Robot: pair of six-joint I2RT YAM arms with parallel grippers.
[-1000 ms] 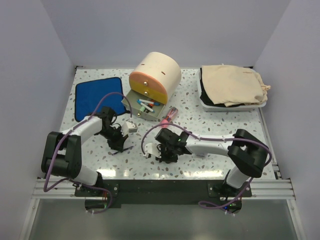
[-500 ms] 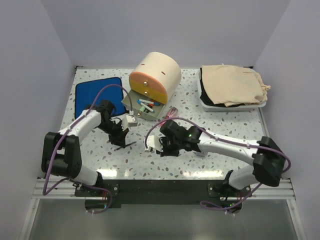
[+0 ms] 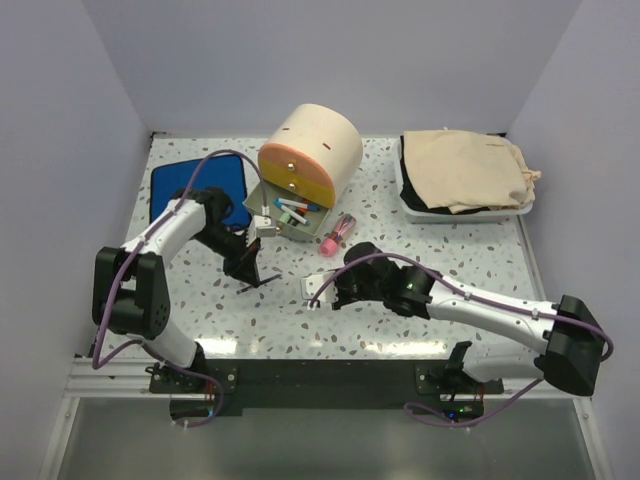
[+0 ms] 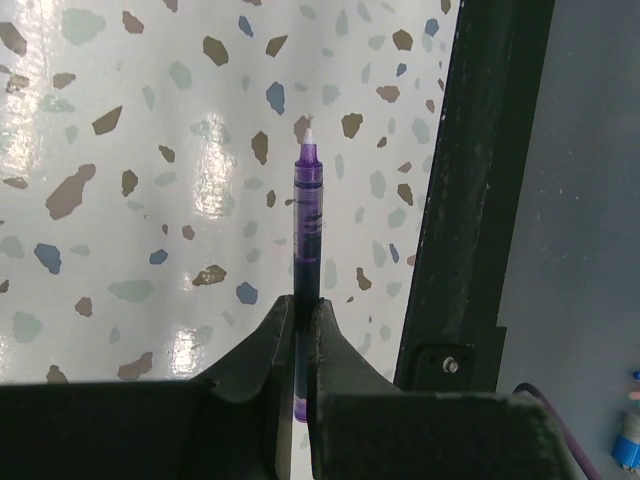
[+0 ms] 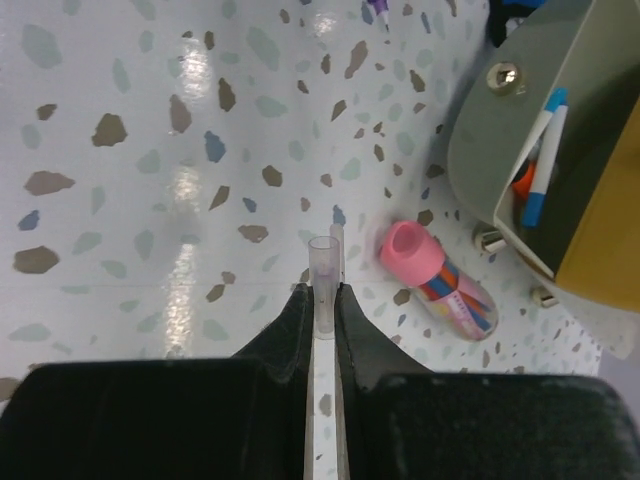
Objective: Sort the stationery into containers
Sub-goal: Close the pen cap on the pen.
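Observation:
My left gripper (image 4: 300,312) is shut on a thin purple pen (image 4: 307,215) whose white tip points away from the fingers, just above the speckled table. In the top view this left gripper (image 3: 247,272) hangs in front of the open grey drawer (image 3: 287,222) of the beige round cabinet (image 3: 312,148). My right gripper (image 5: 324,298) is shut on a small clear tube (image 5: 323,262); in the top view the right gripper (image 3: 320,292) is at mid-table. The pink transparent tube (image 5: 436,281) lies just ahead and to its right. Blue-tipped pens (image 5: 541,150) lie in the drawer.
A blue cloth (image 3: 192,192) lies at the back left. A white tray (image 3: 408,205) holding a beige bag (image 3: 463,168) stands at the back right. The black rail (image 4: 480,170) of the table's near edge runs some way from the left gripper.
The right arm has risen higher above the table, its gripper staying shut. The left gripper has drifted a little towards the drawer with the pen.

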